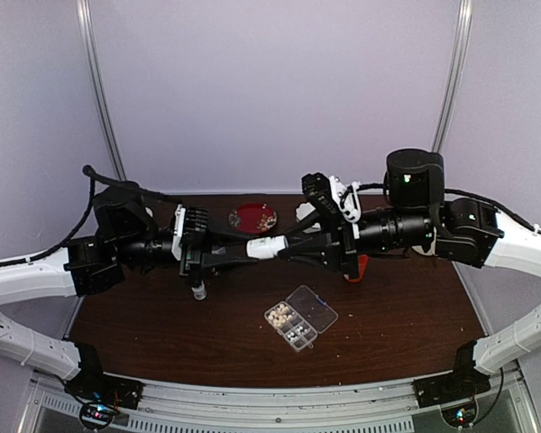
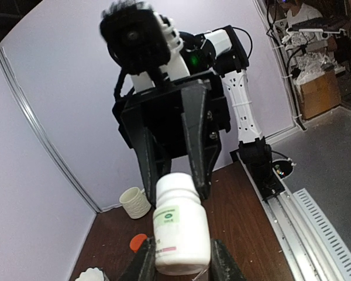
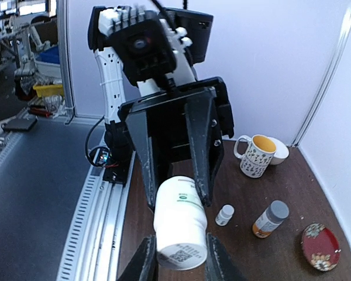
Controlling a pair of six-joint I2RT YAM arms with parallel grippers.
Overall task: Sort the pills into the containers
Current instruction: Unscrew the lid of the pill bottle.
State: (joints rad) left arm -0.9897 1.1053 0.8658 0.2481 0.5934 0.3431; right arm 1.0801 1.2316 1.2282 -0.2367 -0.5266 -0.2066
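Pills (image 1: pixel 279 317) part-fill the pill box (image 1: pixel 317 309) at the worktop (image 1: pixel 415 307) centre, and I have the left gripper (image 2: pixel 184 263) and right gripper (image 3: pixel 175 260) both pinching the white bottle (image 1: pixel 266 246), so uncapping is probably next.

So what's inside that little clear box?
The clear box lies open, holding whitish pills and some darker ones. Nothing covers it, but they're too small to count.

Pills (image 1: pixel 277 316) are whitish, bottle (image 2: pixel 181 234) white, plate (image 3: pixel 320 246) red, perhaps floral.
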